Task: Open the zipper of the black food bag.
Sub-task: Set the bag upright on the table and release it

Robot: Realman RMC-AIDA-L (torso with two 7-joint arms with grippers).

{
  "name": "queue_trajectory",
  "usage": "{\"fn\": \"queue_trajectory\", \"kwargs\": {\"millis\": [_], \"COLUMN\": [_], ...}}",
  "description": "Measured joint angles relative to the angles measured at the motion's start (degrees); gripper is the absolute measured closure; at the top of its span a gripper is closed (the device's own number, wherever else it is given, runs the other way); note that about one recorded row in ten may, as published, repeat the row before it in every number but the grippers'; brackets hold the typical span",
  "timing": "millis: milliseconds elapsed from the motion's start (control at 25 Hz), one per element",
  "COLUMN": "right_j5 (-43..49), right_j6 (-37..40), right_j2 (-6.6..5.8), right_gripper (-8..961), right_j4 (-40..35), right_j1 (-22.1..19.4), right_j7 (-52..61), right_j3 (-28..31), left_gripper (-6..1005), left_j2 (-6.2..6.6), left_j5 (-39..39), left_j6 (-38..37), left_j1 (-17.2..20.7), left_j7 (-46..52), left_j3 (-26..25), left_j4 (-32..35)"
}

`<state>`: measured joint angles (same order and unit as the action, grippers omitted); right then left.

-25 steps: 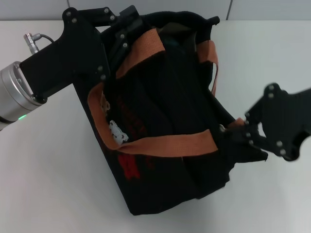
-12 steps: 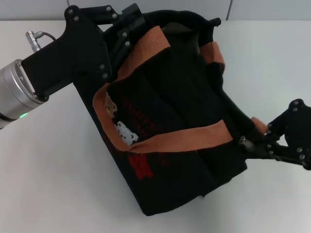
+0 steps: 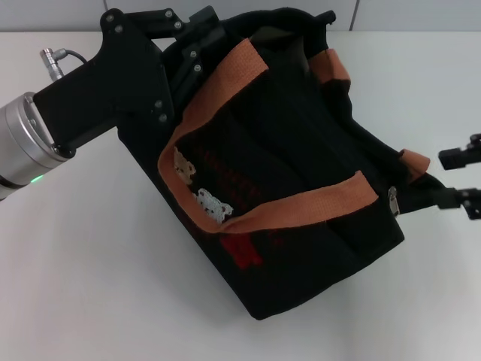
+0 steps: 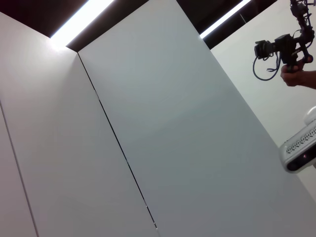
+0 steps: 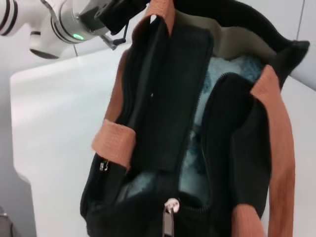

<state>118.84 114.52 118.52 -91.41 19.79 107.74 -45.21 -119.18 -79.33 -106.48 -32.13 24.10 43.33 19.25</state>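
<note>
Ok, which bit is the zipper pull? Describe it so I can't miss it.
Find the black food bag mid-table, then its end nearest the right gripper. The zipper pull hangs there below the orange-brown handle: a small silver metal tab, one of two shiny pieces on the black fabric.

left hand (image 3: 192, 45): far left, fingers unclear | right hand (image 3: 462, 180): right edge, fingers parted

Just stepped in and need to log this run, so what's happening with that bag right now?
The robot is unzipping the black food bag, which lies on the white table. The left tool grips the bag's far end. The right tool sits at the near end by a small fabric tab, its fingers opening. The zipper is run well open, its silver pull at the near end, and pale blue contents show through the gap.
</note>
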Motion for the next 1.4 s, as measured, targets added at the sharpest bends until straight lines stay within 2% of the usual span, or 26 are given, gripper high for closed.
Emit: {"fn": "queue_trajectory", "kwargs": {"millis": [280,360,400,480,520,720,880,920,960,1120,1400], "right_j5": [0.78,1.70,2.83,3.48,4.81,5.20,5.04,4.92,4.92,1.22,-7.00], "right_j6": [1.57,1.55,1.02,0.57,-0.98,-4.53,-5.75,-7.80,-7.80,-16.59,-23.48], "right_j2": [-0.62,-0.47,0.13,0.37,0.83,0.83,0.91,0.99,0.99,1.05,0.92], "right_gripper": [387,313,276,202,185,102,101,101,130,248,435], "right_j4": [6.46,7.77,9.00,9.41,10.09,11.18,13.35,16.43,16.43,22.67,22.93], "right_j1": [-0.11,-0.18,-0.24,-0.24,-0.22,-0.34,0.38,1.40,1.40,2.23,1.47], "right_j7": [-2.83,-3.91,-5.42,-6.14,-7.33,-8.12,-8.99,-9.22,-9.22,-11.85,-13.24], "right_j3": [3.09,2.91,2.80,2.75,2.40,1.32,0.69,-0.90,-0.90,-3.25,-2.70], "left_gripper": [787,786,785,783,782,778,774,774,773,769,763], "left_j2": [0.00,0.00,0.00,0.00,0.00,0.00,0.00,0.00,0.00,0.00,0.00], "left_j5": [0.00,-0.02,-0.04,-0.08,-0.11,-0.14,-0.13,-0.13,-0.13,-0.09,-0.03], "left_j6": [0.03,0.10,0.11,0.13,0.14,0.13,0.04,-0.06,-0.06,-0.18,-0.09], "left_j1": [0.04,0.03,0.03,0.01,0.00,0.11,0.18,0.06,0.06,-0.17,0.00], "left_j7": [0.07,0.07,0.07,0.07,0.07,0.07,0.07,0.06,0.06,0.04,0.08], "left_j3": [0.00,-0.01,0.00,-0.01,0.00,0.00,-0.01,-0.01,-0.01,-0.05,-0.39], "left_j4": [0.00,0.00,0.00,-0.01,-0.06,-0.09,-0.20,-0.43,-0.43,-0.86,-4.89]}}
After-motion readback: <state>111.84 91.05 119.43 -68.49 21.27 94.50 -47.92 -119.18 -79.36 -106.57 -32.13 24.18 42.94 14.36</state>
